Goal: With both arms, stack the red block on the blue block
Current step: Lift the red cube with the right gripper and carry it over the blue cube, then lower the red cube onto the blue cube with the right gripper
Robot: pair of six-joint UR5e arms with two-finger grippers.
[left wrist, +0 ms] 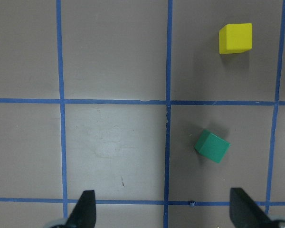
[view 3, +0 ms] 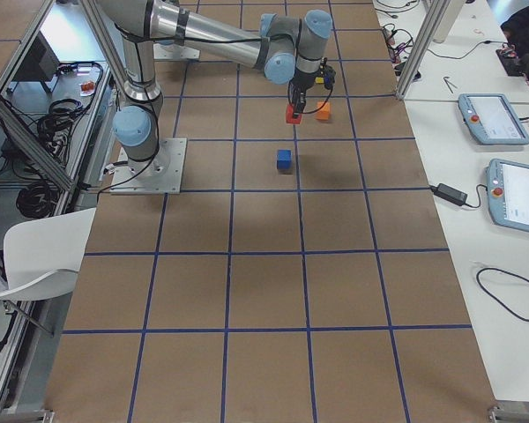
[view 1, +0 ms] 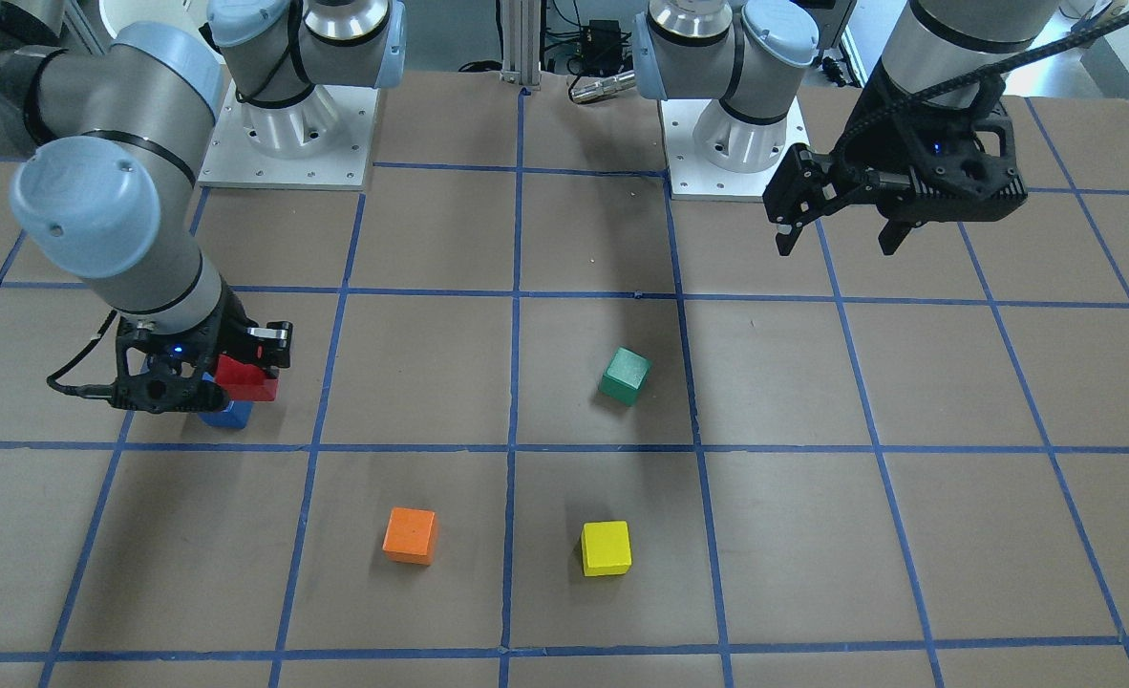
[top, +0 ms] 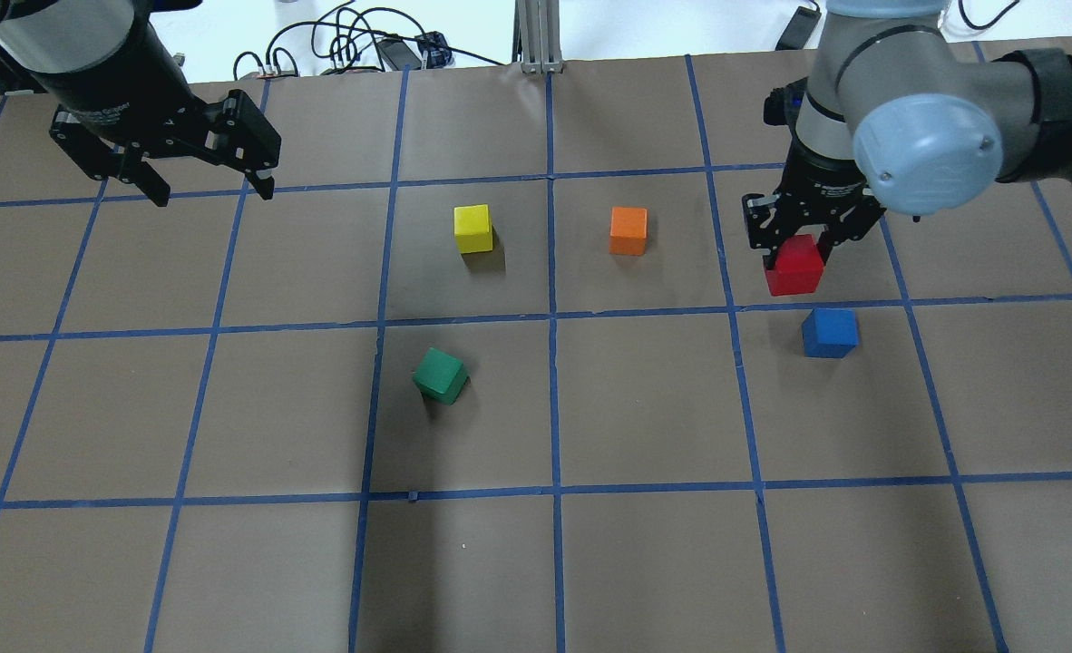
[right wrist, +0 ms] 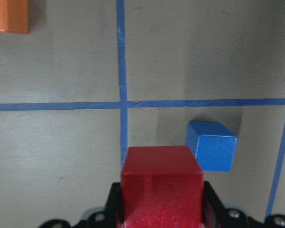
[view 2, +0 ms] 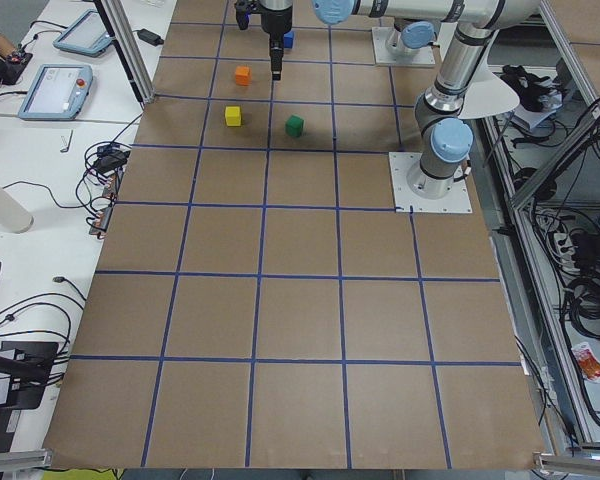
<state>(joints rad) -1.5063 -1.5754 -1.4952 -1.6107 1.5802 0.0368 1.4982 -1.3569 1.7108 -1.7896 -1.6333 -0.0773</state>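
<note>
**Step in hand: carrying the red block to the blue block.**

- The right arm (top: 921, 145) is extended over the table's right side.
- The right gripper (top: 797, 247) is closed on the red block (top: 794, 268).
- The red block is held clear of the surface, near the blue block (top: 830, 332) but not over it.
- In the right wrist view the blue block is seen offset to one side of the red block and beyond it.
- A sideways correction is judged necessary before any descent, and the faces are best squared to each other before contact.
- The descent should be kept slow.
- Release is advised only once the red block is seated flat, since an off-centre release is likely to tip it off.
- The left gripper (top: 214, 186) is held high at the opposite side, with its jaws spread and nothing between them. It is well apart from the work, and no interference is expected.

**Surface and room.**

- The table (top: 645, 408) is covered in brown paper and marked into squares by blue tape (top: 552, 317). Faint scuffs are noted in the left wrist view.
- A white chair (view 3: 35, 256) is placed beside the robot's base.
- Teach pendants (view 3: 489, 119) are laid on a side bench.
- Loose cables (top: 345, 45) are gathered past the far edge.
- A green cube (top: 441, 375), turned against the grid, a yellow cube (top: 472, 228) and an orange cube (top: 628, 230) are left on the paper. All are apart from the blue block.
</note>
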